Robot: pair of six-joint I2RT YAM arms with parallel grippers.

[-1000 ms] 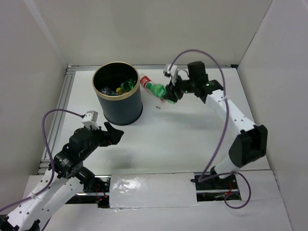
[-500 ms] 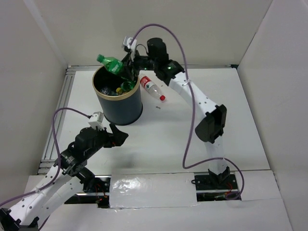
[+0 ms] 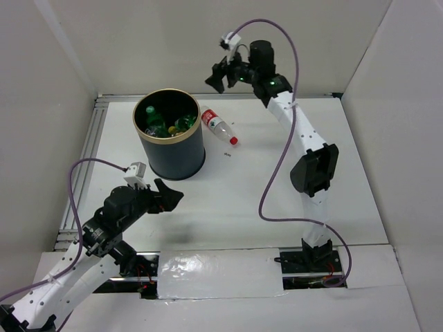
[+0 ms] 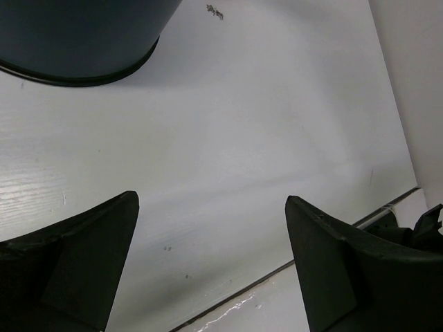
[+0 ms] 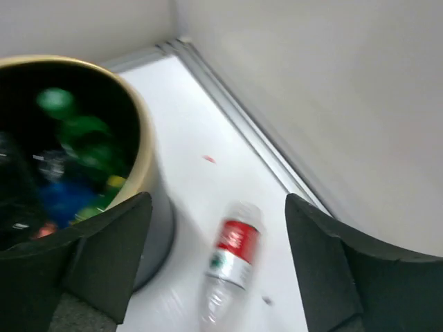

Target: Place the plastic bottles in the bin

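The dark bin (image 3: 169, 155) with a gold rim stands at the back left and holds several bottles, two of them green (image 3: 154, 115). One clear bottle with a red label and red cap (image 3: 218, 126) lies on the table just right of the bin; it also shows in the right wrist view (image 5: 232, 259). My right gripper (image 3: 223, 74) is open and empty, raised high behind the bin and the lying bottle. My left gripper (image 3: 168, 196) is open and empty, low over the table in front of the bin. The bin's base shows in the left wrist view (image 4: 76, 41).
White walls enclose the table on three sides. A metal rail (image 3: 86, 149) runs along the left edge and another along the back wall (image 5: 242, 117). A silver taped strip (image 3: 218, 273) lies between the arm bases.
My right gripper carried the green bottle from beside the bin to over it, let it go inside, and has moved up and right, open. My left gripper barely moved.
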